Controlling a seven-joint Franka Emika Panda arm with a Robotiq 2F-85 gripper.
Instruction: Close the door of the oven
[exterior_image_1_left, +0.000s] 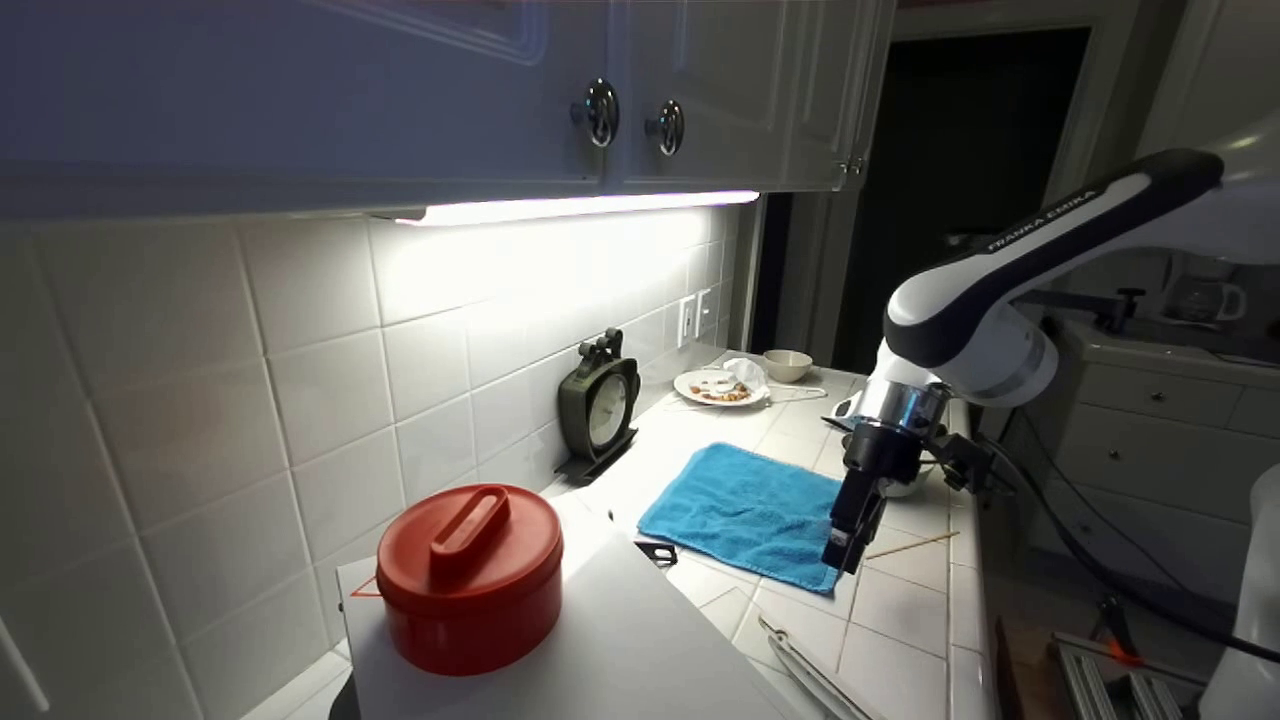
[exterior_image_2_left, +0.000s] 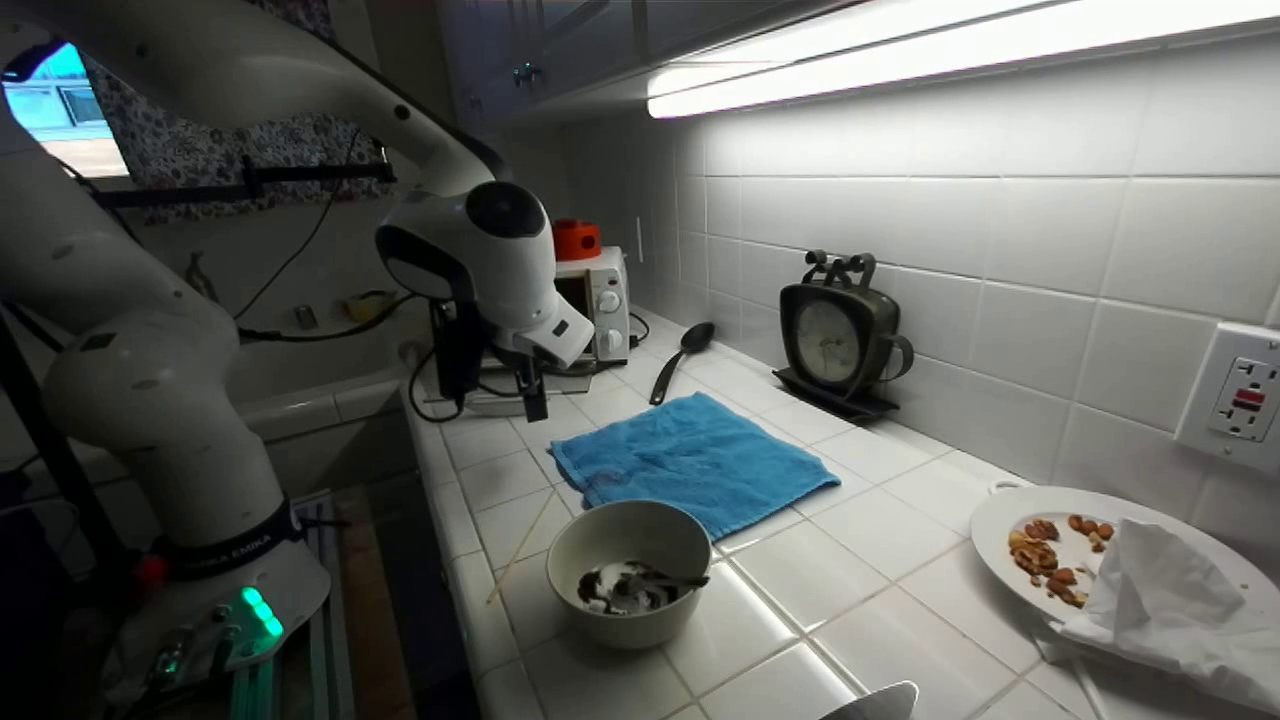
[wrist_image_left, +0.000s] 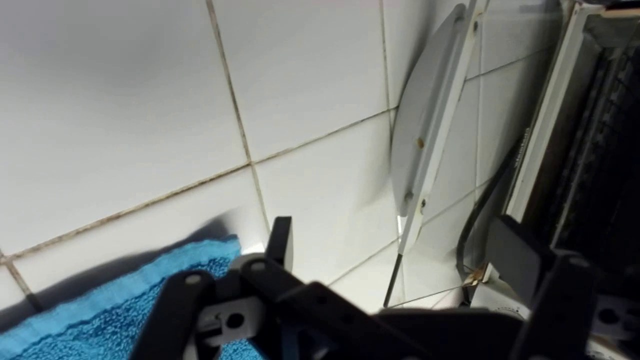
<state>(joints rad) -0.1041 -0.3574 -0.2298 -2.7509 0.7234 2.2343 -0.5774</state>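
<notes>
The white oven (exterior_image_1_left: 640, 640) stands on the tiled counter; in an exterior view its knob side (exterior_image_2_left: 612, 280) shows behind my arm. Its door (exterior_image_1_left: 815, 675) is open, lowered out over the counter. In the wrist view the oven's front frame (wrist_image_left: 542, 125) and dark inside are at the right, and the door (wrist_image_left: 445, 120), with its long handle, stands out away from it. My gripper (exterior_image_1_left: 845, 545) points down above the counter, beside the towel and out beyond the door. It also shows in an exterior view (exterior_image_2_left: 533, 395). In the wrist view its fingers (wrist_image_left: 397, 245) are wide apart with nothing held.
A blue towel (exterior_image_1_left: 750, 510) lies beside the gripper. A red lidded pot (exterior_image_1_left: 470, 590) sits on the oven. A dark clock-like scale (exterior_image_2_left: 835, 340), black spoon (exterior_image_2_left: 683, 360), thin stick (exterior_image_2_left: 523, 545), bowl (exterior_image_2_left: 630, 570) and plate (exterior_image_2_left: 1000, 520) are on the counter. Cabinets (exterior_image_1_left: 740, 90) hang above.
</notes>
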